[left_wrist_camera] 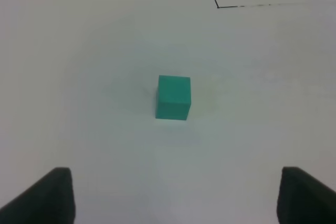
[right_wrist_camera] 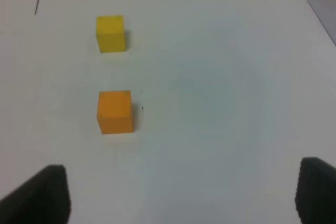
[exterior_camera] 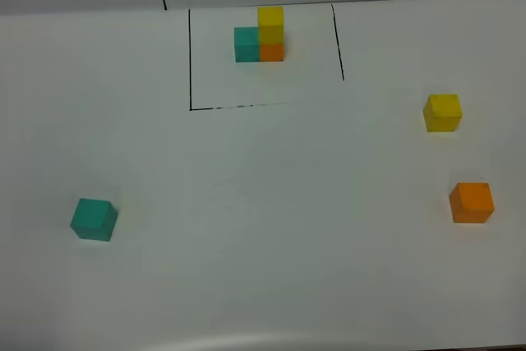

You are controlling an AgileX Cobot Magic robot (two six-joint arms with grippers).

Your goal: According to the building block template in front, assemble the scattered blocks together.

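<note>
gaping left end effector (left_wrist_camera: 176,198) near teal block (left_wrist_camera: 173,98), right end effector (right_wrist_camera: 181,192) apart too, both cropped

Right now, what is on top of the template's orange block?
A yellow block sits on the orange block, covering its top face. A teal block adjoins it. Anything behind them is hidden.

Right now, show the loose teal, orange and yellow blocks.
loose teal block (left_wrist_camera: 174,89), left wrist, top face
loose orange block (right_wrist_camera: 114,103), right wrist, top face
loose yellow block (right_wrist_camera: 109,25), right wrist, top face
</note>
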